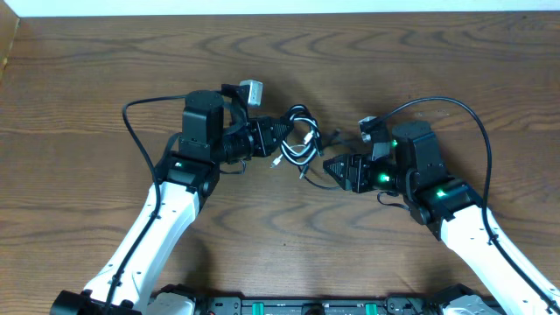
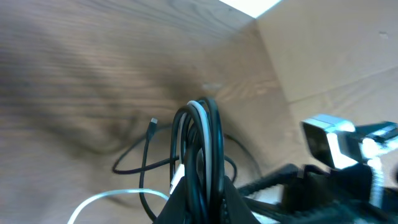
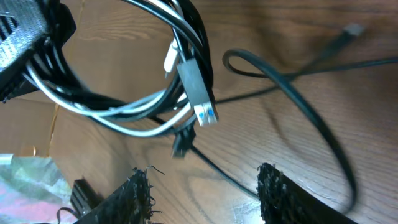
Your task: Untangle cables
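- Left gripper (image 1: 283, 133), just left of centre in the overhead view: clamped tight on the cables (image 1: 302, 142), a looped bundle at mid-frame above the wooden table (image 1: 87, 70).
- Right gripper (image 3: 204, 179): jaws apart and holding nothing, just right of the bundle.
- One white cable (image 2: 124, 191); the black ones overlap too much to count.
- Four plug ends in the right wrist view, one silver-tipped (image 3: 200, 93).
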You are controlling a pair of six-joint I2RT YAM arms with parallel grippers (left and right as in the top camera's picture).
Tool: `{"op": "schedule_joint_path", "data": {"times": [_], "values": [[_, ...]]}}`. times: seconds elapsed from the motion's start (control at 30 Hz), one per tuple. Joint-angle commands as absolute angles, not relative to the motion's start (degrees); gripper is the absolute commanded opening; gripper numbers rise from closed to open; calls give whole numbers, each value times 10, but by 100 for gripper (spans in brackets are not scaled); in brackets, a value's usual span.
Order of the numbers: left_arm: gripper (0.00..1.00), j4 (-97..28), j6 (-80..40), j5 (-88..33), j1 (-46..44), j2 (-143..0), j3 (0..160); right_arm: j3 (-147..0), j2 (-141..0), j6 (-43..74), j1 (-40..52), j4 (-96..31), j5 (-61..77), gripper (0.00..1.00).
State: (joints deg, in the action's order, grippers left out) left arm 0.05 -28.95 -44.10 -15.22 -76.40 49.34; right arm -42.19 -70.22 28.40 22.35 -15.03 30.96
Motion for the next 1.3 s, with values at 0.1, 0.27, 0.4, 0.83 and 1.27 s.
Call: {"op": "schedule_joint_path", "data": {"times": [0.1, 0.27, 0.4, 0.83, 1.27], "values": [[8, 5, -363, -535, -152, -767, 501, -423, -699, 276, 222, -147, 330, 55], [8, 7, -387, -550, -152, -767, 501, -423, -699, 276, 224, -145, 334, 54], [8, 27, -412, -567, -159, -767, 501, -423, -699, 276, 227, -144, 334, 50], [8, 45, -324, -572, -172, -767, 501, -423, -698, 276, 227, -152, 350, 1], [8, 3, -274, -564, -182, -767, 501, -423, -637, 288, 224, -136, 454, 1]]}}
